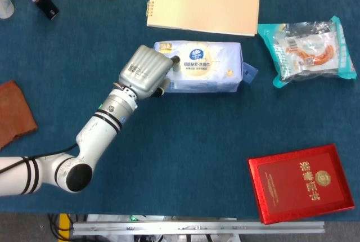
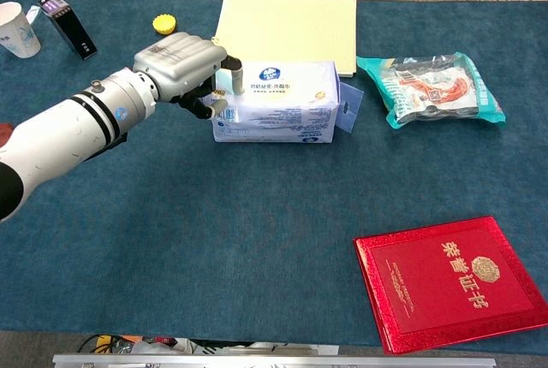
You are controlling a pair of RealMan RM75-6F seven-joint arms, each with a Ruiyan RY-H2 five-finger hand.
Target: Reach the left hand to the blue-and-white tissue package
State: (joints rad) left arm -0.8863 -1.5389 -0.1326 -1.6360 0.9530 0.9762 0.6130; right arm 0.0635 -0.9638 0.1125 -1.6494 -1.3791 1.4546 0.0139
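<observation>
Reaching across the blue table (image 1: pixel 185 140), I am bringing my left hand (image 1: pixel 145 73) against the left end of the tissue pack (image 1: pixel 205 67), which is lying flat toward the far edge of the table, just in front of the notebook (image 1: pixel 205 0) and well to the left of the snack bag (image 1: pixel 306 49). My fingers (image 2: pixel 229 73) are curling around that end, one resting on the top corner and others tucking down its near side, so the hand is touching the pack; whether it is truly clamping on it, I cannot tell. My right hand is not showing in either view.

I am judging the pack to be light and soft: a thin plastic film over stacked tissue, which will dent under pressure and may slide a little on the cloth if pushed from one end. The film looks glossy, so it is probably slippery against smooth fingertips. If a hold is wanted, I am thinking the short end where I am now is workable, but wrapping across the narrow width near the middle would carry it more evenly. A gentle squeeze should do, since nothing in it is breakable.
</observation>
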